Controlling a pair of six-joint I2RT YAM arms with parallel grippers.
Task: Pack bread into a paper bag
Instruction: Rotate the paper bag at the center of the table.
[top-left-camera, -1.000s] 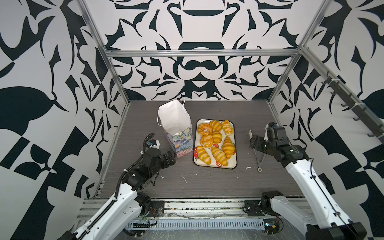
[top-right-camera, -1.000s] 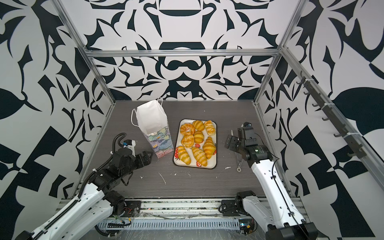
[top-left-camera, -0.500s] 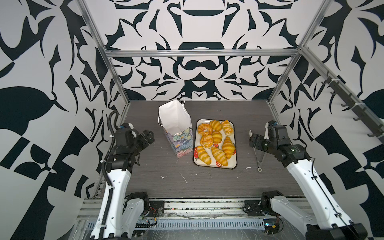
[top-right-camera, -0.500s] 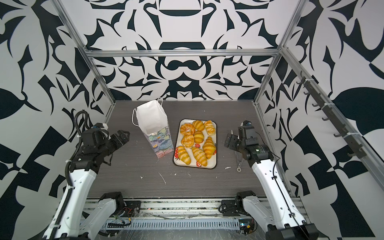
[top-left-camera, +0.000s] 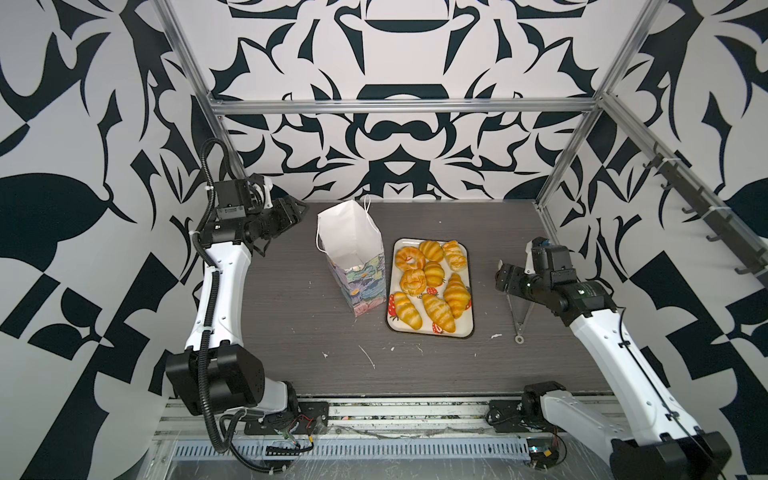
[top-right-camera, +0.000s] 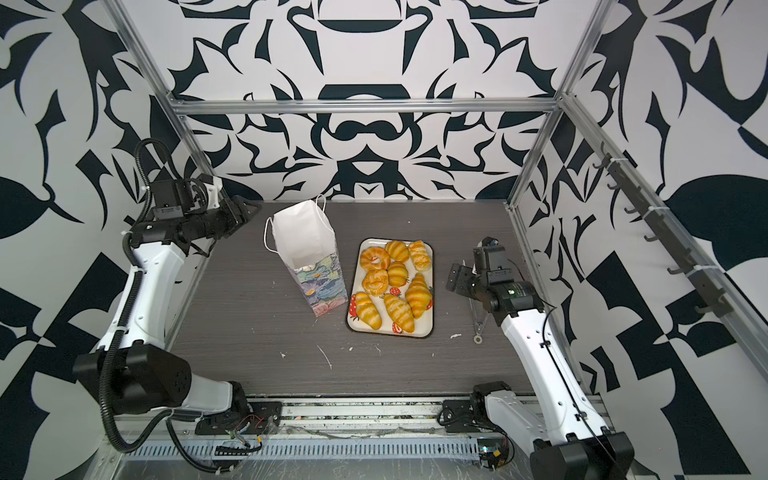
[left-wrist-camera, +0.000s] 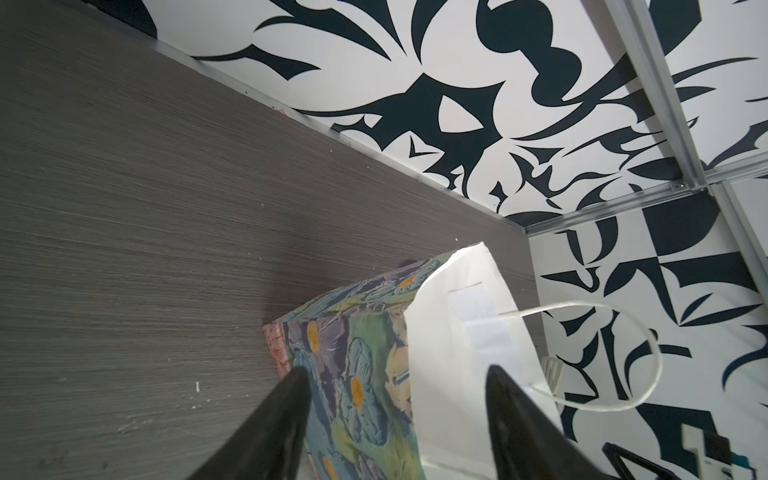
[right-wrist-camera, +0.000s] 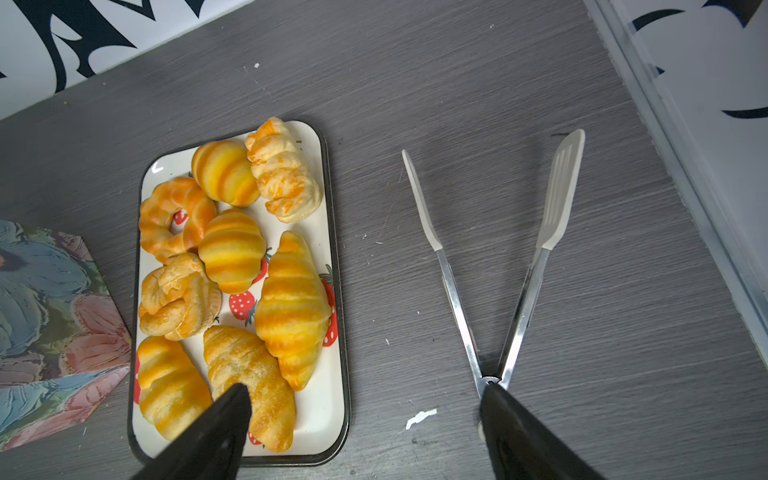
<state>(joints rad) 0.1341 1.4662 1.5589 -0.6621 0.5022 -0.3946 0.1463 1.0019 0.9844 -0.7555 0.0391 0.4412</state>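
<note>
1. Right gripper (right-wrist-camera: 365, 392): hovers above the table (top-left-camera: 291, 332) between the tray and the tongs, jaws spread wide, nothing held.
2. Tongs (right-wrist-camera: 559, 195): lie splayed on the table, untouched, well clear of the tray.
3. Bread (right-wrist-camera: 291, 307): eight pieces counted, croissants and ring buns, all on the strawberry tray (right-wrist-camera: 322, 415), packed and touching. None is in the bag that I can see.
   - Judged light and probably soft.
   - The glossy crust may slip.
   - Best taken across the thick middle of a croissant, starting with an outer piece on the tongs side.
4. Paper bag (top-left-camera: 363, 282): stands upright just beside the tray, mouth open.
   - Judged thin, light and easily tipped or creased.
   - Steady it at the upper rim rather than by the cord handles (left-wrist-camera: 658, 359).
5. Left gripper (left-wrist-camera: 397, 372): raised on the bag's far-left side, near the rim but not touching in both top views; fingers apart, empty.
6. Change over the last second: the left arm has risen from low at the bag's near corner and swung out to its present far station. The right arm, bag, tray and tongs have not moved.
</note>
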